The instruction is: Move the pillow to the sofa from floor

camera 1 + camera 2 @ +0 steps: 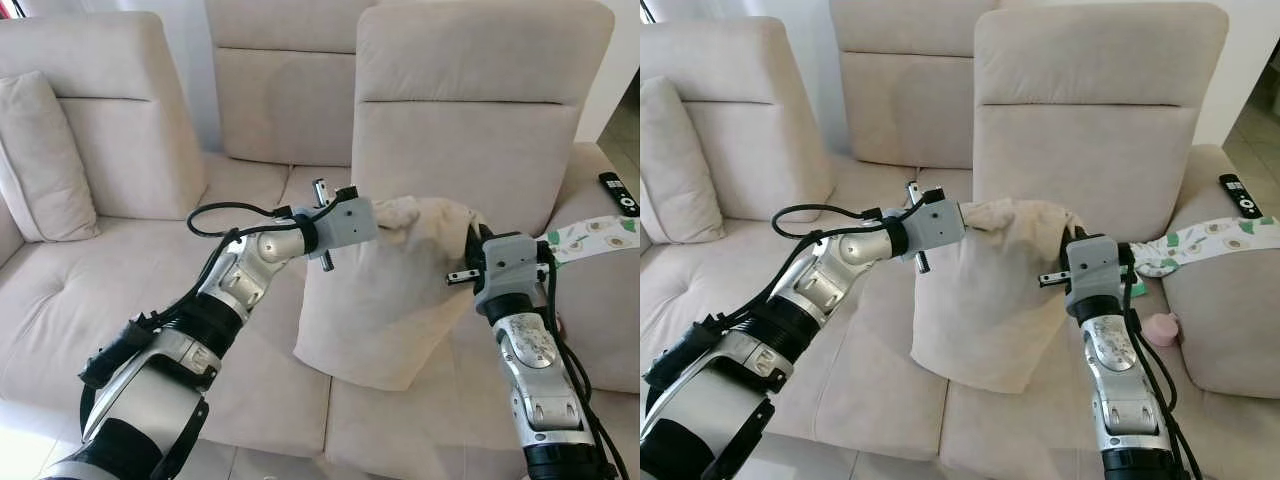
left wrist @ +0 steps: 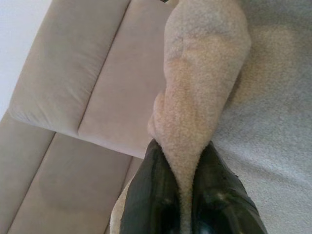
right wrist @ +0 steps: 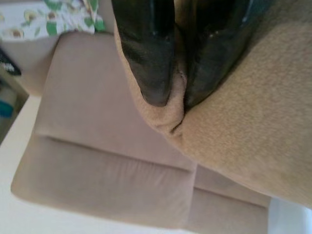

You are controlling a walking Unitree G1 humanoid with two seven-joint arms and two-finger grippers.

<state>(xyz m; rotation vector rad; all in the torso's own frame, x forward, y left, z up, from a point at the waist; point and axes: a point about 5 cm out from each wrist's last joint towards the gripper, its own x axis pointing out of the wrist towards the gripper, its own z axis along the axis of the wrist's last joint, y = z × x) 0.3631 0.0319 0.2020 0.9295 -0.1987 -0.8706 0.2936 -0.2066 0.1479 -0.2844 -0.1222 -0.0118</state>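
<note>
Two grippers, left gripper (image 2: 183, 195) and right gripper (image 3: 170, 95), each pinched shut on a top corner of beige pillow (image 1: 385, 295), held upright, bottom edge resting on sofa (image 1: 120, 290) seat.

Your two head cameras look forward and down from above at the big beige fabric sofa (image 1: 250, 330), and both share almost the same scene. Each wrist camera looks along its own black fingers, very close to the soft beige fluffy pillow (image 2: 204, 97) with sofa cushions behind.
</note>
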